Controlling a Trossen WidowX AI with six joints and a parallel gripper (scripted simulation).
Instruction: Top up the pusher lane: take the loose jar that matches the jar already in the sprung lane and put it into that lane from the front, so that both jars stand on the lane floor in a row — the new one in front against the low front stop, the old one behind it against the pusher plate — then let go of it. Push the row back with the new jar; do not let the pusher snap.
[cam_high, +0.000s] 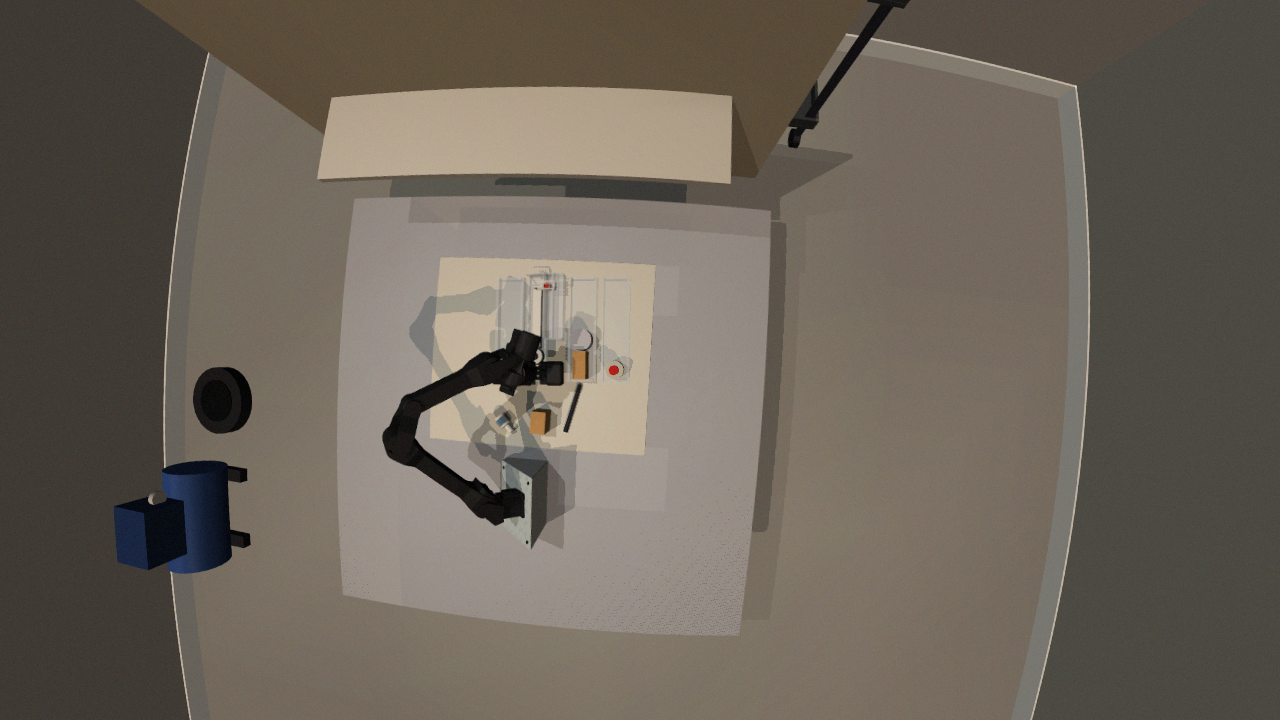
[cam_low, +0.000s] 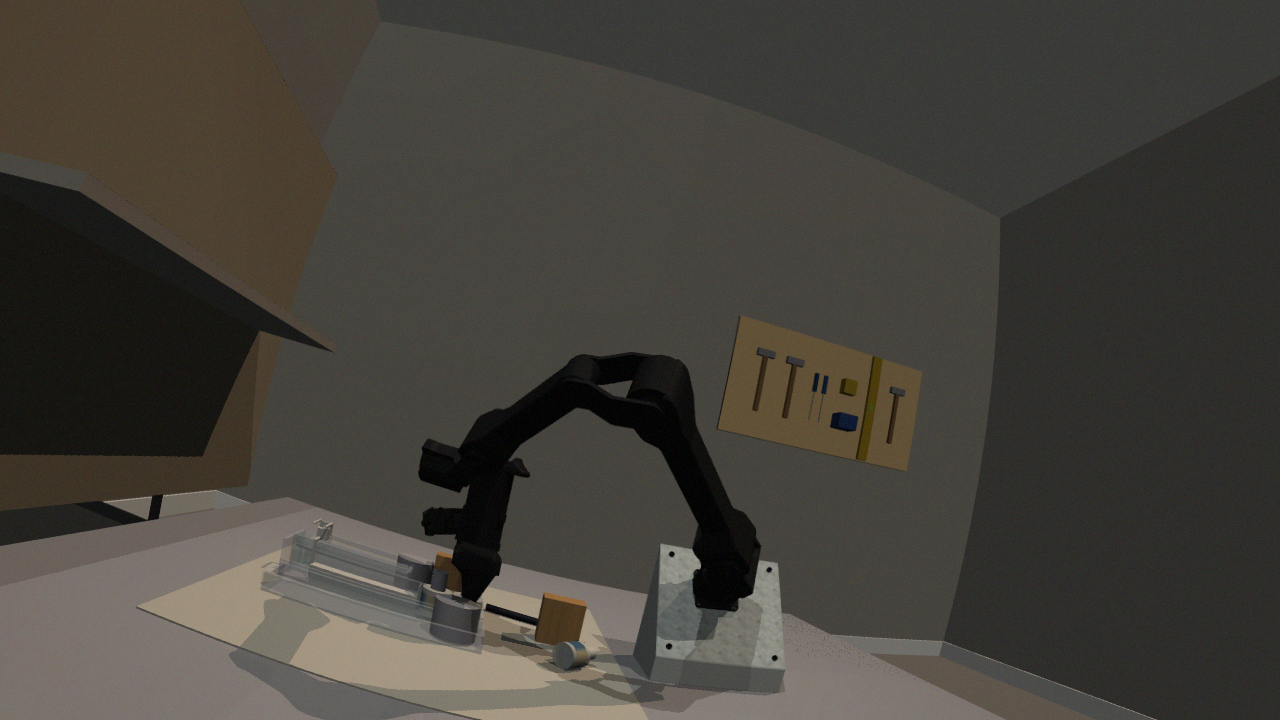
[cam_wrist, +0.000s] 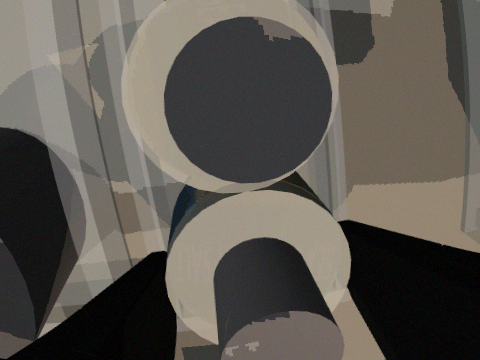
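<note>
My gripper (cam_high: 541, 372) (cam_low: 471, 596) (cam_wrist: 254, 254) points down at the front of the clear sprung lane (cam_high: 564, 308) (cam_low: 358, 601) and is shut on a pale jar (cam_wrist: 192, 280) with a narrow dark cap and a dark blue label. The jar is upright between the black fingers in the wrist view. Directly behind it, in line, stands the lane jar (cam_wrist: 145, 105) with a dark top; their rims look touching or nearly so. Clear walls run along both sides of the lane jar. The pusher plate and low front stop are not clearly visible, nor is the held jar's base.
A grey cylinder (cam_low: 454, 621) stands close beside the gripper. Orange blocks (cam_high: 580, 364) (cam_high: 539, 421) (cam_low: 561, 617), a black rod (cam_high: 572, 407) (cam_low: 511, 614) and a red-topped jar (cam_high: 614, 369) are nearby. A small blue-banded jar (cam_high: 505, 421) (cam_low: 569, 654) lies tipped over near the base.
</note>
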